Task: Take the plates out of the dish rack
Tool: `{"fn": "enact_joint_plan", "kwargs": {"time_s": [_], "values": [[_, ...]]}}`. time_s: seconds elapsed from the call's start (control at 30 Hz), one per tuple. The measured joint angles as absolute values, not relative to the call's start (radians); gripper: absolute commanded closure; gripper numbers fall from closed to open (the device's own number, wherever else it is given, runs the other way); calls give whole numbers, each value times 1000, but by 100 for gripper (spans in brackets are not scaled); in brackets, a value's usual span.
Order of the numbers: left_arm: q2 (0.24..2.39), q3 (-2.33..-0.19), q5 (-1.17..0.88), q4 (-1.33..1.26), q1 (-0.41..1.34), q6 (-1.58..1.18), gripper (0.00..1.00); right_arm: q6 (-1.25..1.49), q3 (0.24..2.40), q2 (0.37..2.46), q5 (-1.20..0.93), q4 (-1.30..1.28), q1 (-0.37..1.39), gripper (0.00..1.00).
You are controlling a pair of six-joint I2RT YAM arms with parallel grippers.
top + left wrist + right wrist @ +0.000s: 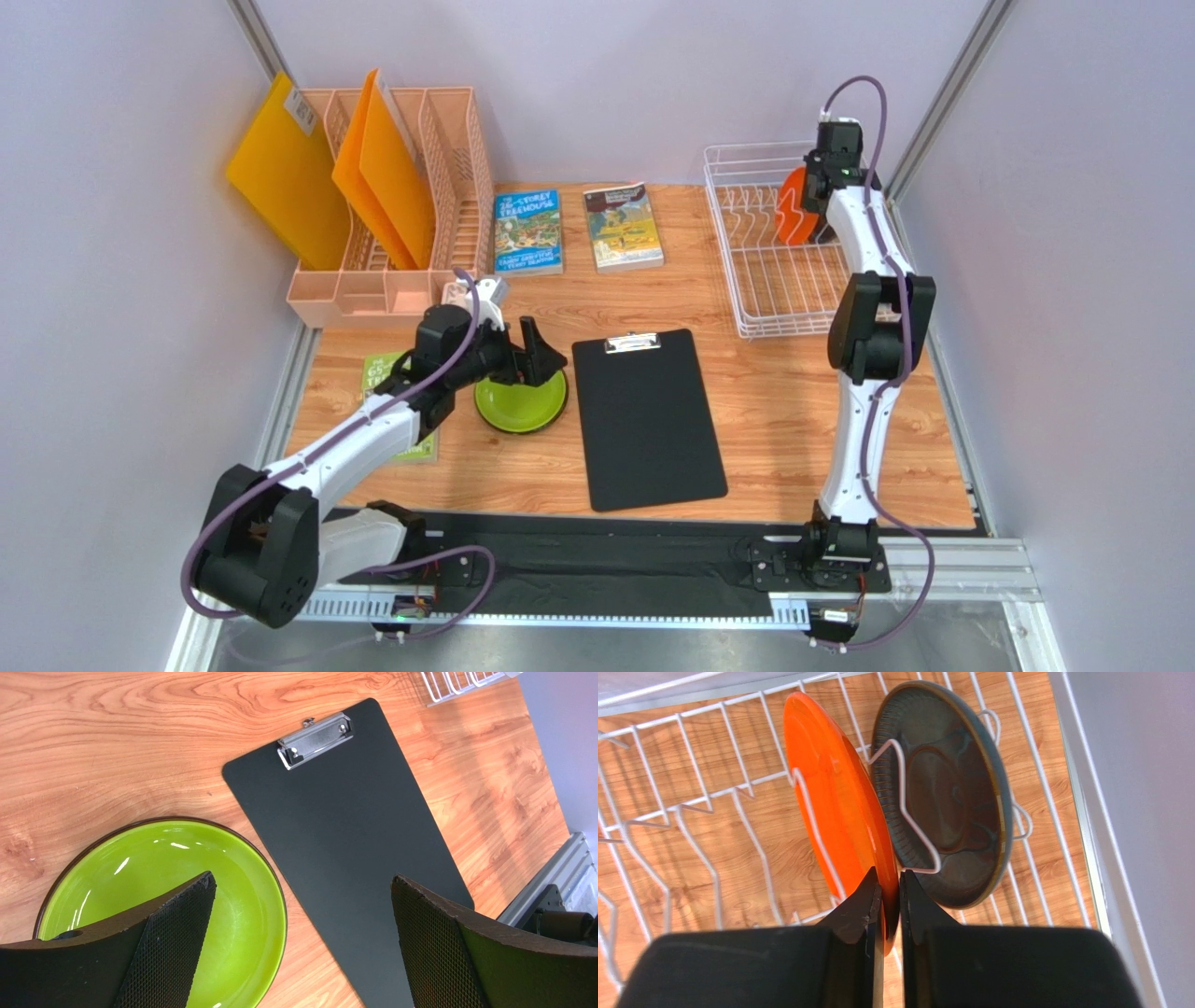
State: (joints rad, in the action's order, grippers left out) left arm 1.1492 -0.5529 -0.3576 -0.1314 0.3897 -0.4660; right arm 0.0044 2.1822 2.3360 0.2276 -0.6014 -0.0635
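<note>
Lime green plate (521, 402) lies flat on the table (772, 420) from above, well left of the dish rack (779, 287): you have one out. Orange plate (794, 207) stands in the rack. Left wrist: left gripper (303, 883) is spread wide over the green one. Right wrist: right gripper (891, 882) pinches the orange rim, with the teal-grey plate (948, 805) just beside it in the same rack. Two are left inside; no red one is visible.

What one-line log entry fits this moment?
right end effector: shut on orange plate | left end effector: open over green plate | dark plate: in dish rack
</note>
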Motion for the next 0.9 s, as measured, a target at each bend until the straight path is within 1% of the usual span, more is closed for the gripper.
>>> {"fn": "enact_joint_plan", "kwargs": {"time_s": [0.27,0.43,0.67,0.9], "values": [[1167,-553,-356,-152,390,-469,1,-35,2109,2307,146,-522,-79,100],[1168,-553,-347,-152,390,-469,1,-31,1973,2235,150,-428,-74,100],[1168,-553,-311,-131,390,-469,1,-54,1684,2022,315,-360,31,100],[1152,-553,-263,-87,390,-471,1,-74,1670,1950,476,-281,104,100]]}}
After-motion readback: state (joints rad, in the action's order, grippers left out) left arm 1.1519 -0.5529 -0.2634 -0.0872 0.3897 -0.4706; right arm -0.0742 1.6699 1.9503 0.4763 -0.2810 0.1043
